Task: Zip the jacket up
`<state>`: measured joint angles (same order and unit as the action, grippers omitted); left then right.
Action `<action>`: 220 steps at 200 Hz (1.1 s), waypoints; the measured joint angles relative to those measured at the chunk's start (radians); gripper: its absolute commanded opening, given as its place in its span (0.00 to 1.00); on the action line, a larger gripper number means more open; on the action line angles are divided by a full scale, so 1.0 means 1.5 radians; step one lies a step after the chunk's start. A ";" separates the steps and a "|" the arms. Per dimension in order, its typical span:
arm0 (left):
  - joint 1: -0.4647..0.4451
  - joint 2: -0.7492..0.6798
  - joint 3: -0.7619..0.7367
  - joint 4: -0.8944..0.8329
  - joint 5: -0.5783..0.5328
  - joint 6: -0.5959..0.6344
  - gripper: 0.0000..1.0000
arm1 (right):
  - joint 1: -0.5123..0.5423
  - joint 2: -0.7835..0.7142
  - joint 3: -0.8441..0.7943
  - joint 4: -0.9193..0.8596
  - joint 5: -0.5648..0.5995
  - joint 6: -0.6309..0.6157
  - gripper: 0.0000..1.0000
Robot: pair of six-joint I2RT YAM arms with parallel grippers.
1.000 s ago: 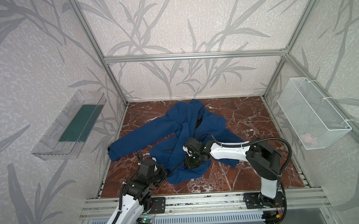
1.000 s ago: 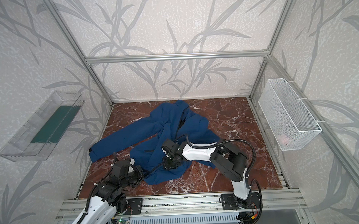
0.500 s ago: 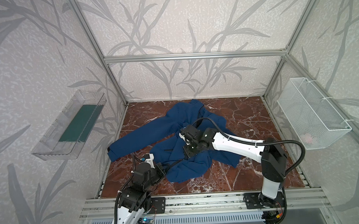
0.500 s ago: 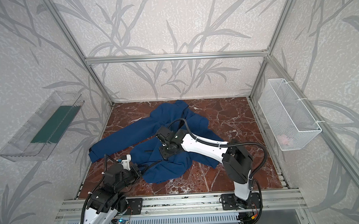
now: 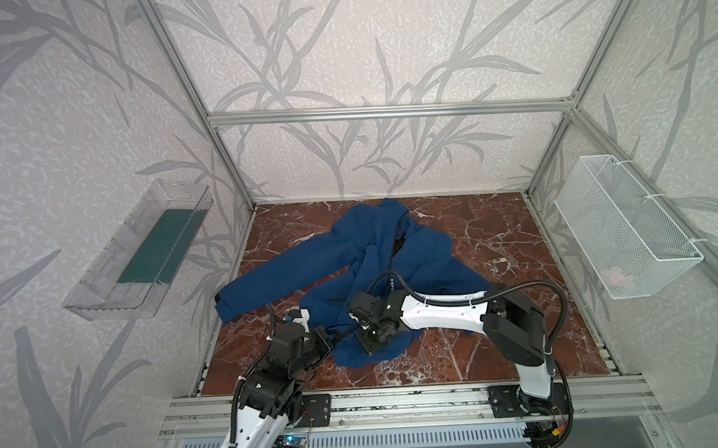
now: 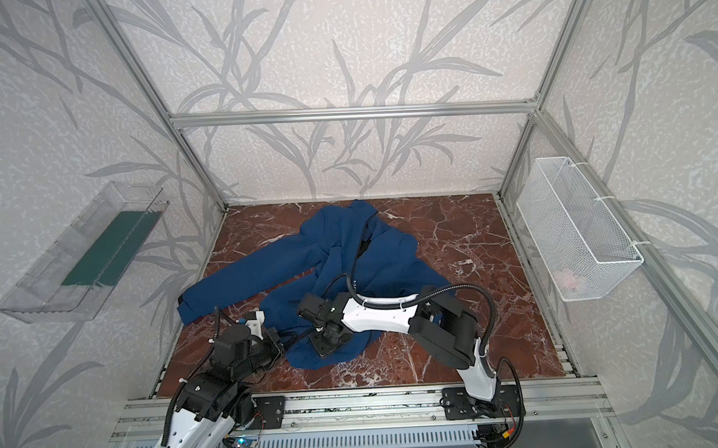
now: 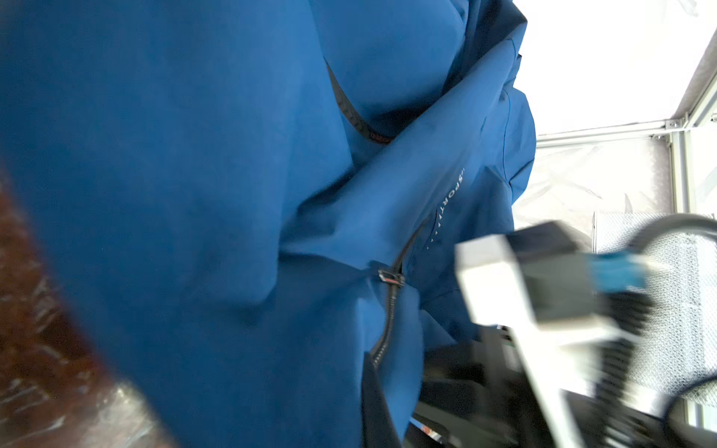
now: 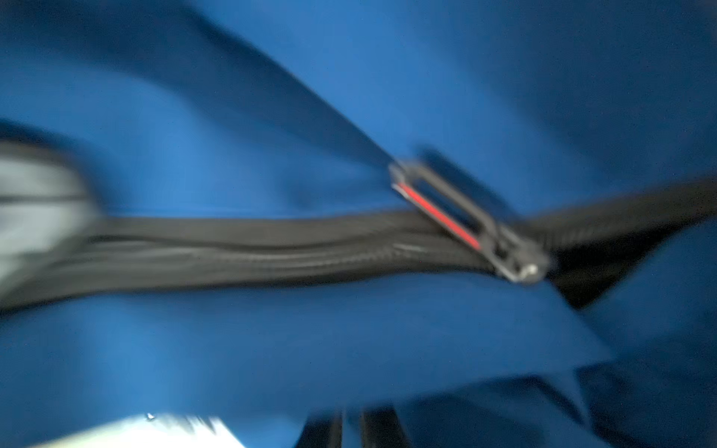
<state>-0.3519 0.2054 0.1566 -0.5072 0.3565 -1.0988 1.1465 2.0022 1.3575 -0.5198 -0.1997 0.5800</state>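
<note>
Pinning the near hem: left gripper (image 5: 326, 339), jaws together, looks clamped on the bottom end of the jacket (image 5: 392, 269) zip, probably as an anchor to keep the zipper tape (image 8: 271, 248) taut. Just beyond, right gripper (image 5: 370, 344) points down onto the fabric; its jaws are hidden, so I cannot tell if they're apart or closed. Slider (image 8: 518, 263) sits low on the zip with the pull tab (image 8: 440, 207) ungripped in the right wrist view. Jacket sprawls crumpled mid-tabletop (image 5: 516, 235), collar toward the back wall.
</note>
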 measured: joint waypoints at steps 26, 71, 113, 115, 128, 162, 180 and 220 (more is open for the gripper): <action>-0.006 0.000 0.000 -0.001 -0.006 0.006 0.00 | -0.003 0.003 -0.002 0.018 -0.005 0.002 0.13; -0.033 0.026 -0.003 0.000 -0.032 0.028 0.00 | -0.012 -0.062 -0.011 -0.036 0.042 -0.034 0.10; -0.062 0.033 -0.012 0.009 -0.058 0.022 0.00 | -0.063 -0.114 0.040 -0.053 0.048 -0.052 0.00; -0.064 0.033 -0.012 0.010 -0.059 0.020 0.00 | -0.064 -0.113 0.042 -0.053 0.047 -0.052 0.00; -0.075 0.033 -0.012 0.011 -0.070 0.016 0.00 | -0.076 -0.091 0.068 -0.049 0.032 -0.056 0.00; -0.106 0.047 -0.013 0.015 -0.100 0.001 0.00 | -0.082 -0.027 0.079 -0.016 -0.029 -0.068 0.00; -0.116 0.064 -0.013 0.017 -0.110 -0.003 0.00 | -0.082 0.001 0.075 -0.011 -0.051 -0.070 0.00; -0.121 0.072 -0.014 0.018 -0.122 -0.008 0.00 | -0.081 0.006 -0.005 0.028 -0.072 -0.063 0.00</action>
<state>-0.5331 0.3138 0.1360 -0.4801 0.1738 -1.1103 1.0248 2.0117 1.3499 -0.4778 -0.3084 0.4858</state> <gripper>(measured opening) 0.046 0.048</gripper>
